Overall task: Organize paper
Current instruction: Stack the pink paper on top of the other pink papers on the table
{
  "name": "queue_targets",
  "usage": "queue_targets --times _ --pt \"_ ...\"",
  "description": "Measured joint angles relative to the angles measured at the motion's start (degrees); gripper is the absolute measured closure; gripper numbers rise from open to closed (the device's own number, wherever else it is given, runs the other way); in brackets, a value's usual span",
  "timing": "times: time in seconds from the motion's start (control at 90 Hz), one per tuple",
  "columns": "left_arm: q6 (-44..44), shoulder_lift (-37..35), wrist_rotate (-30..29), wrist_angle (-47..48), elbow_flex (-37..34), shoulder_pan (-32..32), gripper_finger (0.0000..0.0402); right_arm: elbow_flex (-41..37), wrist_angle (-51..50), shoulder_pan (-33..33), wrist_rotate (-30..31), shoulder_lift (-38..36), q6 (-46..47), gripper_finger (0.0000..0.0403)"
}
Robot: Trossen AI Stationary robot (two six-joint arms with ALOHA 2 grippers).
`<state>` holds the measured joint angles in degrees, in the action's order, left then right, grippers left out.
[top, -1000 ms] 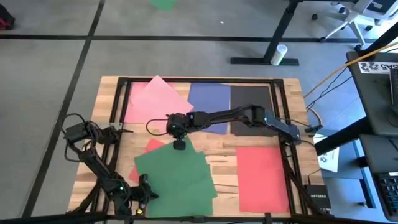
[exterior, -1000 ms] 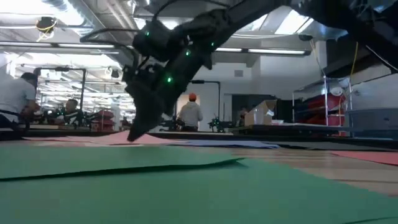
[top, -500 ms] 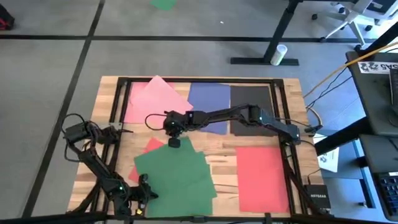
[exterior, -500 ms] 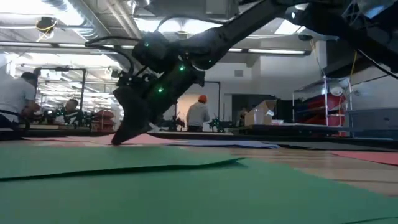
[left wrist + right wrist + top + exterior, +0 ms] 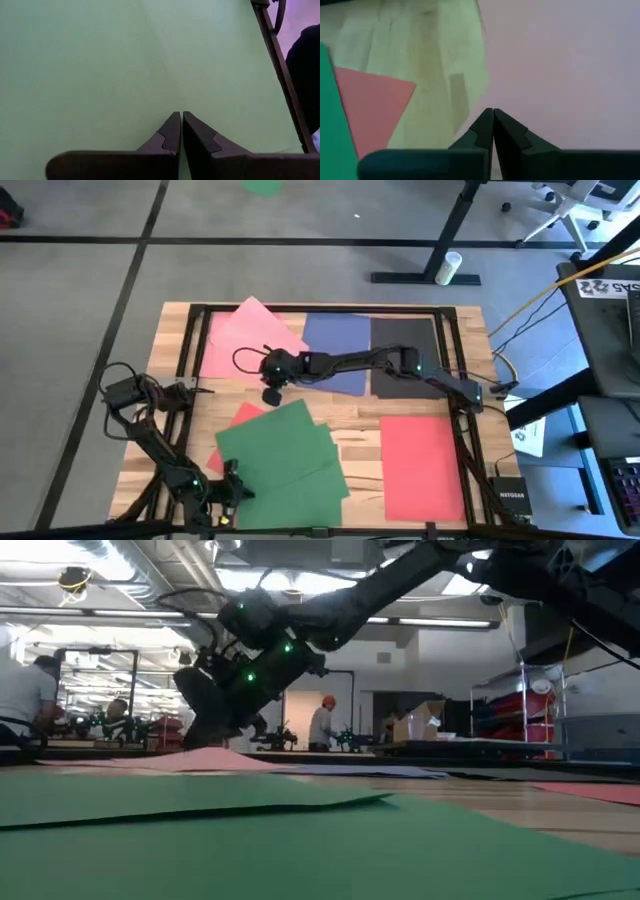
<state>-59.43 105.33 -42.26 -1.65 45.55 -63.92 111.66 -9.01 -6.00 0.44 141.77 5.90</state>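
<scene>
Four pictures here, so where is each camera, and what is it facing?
High view: overhead, facing down on the table; both arms show.
Low view: at tabletop level, facing the room; right arm above green paper.
Left wrist view: on the left arm, over green paper; left hand shut.
Right wrist view: on the right arm, at the pink paper's edge; right hand shut.
Shared: green paper in all four.

1. The high view looks straight down on my whole table [image 5: 350,435].
2. The low view skims level across the green sheets [image 5: 300,840].
3. My wrist cameras sit close above paper; the high view shares it.
</scene>
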Motion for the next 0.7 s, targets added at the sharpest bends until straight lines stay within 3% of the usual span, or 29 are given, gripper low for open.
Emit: queue_targets --times 0.189,0.311,0.478,0.7 --pt "4.66 -1.0 -1.15 0.58 3.14 2.95 0.0402 0.2 -8.97 -0.03 12.79 -5.01 -3.38 0.0403" --pt "8.68 -3.19 -2.81 6.03 6.66 4.98 0.0402 0.15 -15.78 -1.09 17.9 -5.77 -4.65 0.0403" --pt "8.24 -5.59 -4.92 19.44 11.64 5.64 0.0402 0.09 -20.3 -2.46 11.73 -4.61 -2.96 0.0403" --pt "-5.8 -5.92 -5.07 38.95 14.28 4.9 0.0402 0.0 -20.5 -2.08 6.84 -1.95 -1.45 0.0403"
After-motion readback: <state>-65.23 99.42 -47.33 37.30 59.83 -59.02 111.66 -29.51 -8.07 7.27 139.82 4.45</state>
